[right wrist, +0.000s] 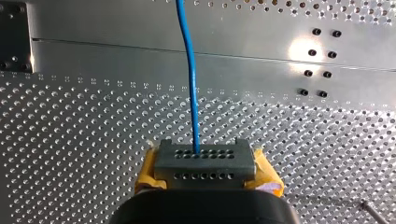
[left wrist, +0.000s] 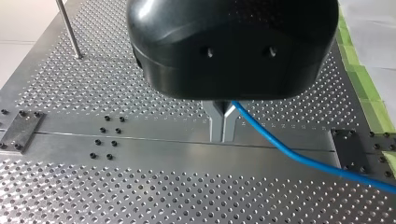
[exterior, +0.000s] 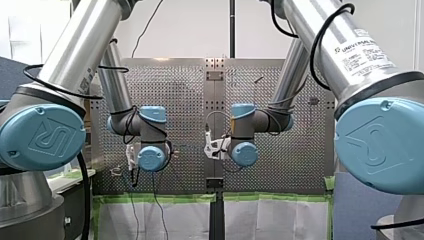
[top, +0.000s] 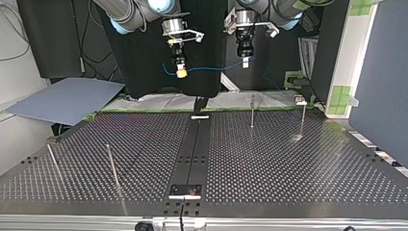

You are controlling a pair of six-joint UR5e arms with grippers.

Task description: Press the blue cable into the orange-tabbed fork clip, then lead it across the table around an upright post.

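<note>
Grippers first. My left gripper [left wrist: 222, 135]: the two metal fingers [left wrist: 215, 122] are pressed together with no gap showing. The blue cable [left wrist: 299, 156] comes out from between them near their roots, on the side toward the green tape [left wrist: 362, 79], and runs off in a shallow curve over the perforated table [left wrist: 116, 84]. So it is pinched on the cable.

My right gripper [right wrist: 204, 161]: closed likewise. Yellow pads [right wrist: 149, 170] flank a grey perforated block [right wrist: 205, 175]. The cable rises out of that block and leads straight ahead over the table's smooth centre strip [right wrist: 140, 51].

Top view: both grippers hang above the far edge of the table, clear of its surface. The right one [top: 181, 73] is at the view's left and the left one [top: 245, 62] at the view's right. The cable spans the gap between them in a nearly level line. A short free tail [top: 167, 71] sticks out beyond the right gripper, toward the view's left.

Posts: two thin far posts [top: 252, 113] stand near the table's far edge in the view's right half. Two near posts [top: 111, 166] stand closer to the camera at the left. The cable touches none of them. The left wrist view shows one corner post [left wrist: 69, 28], well apart from the fingers.
</note>
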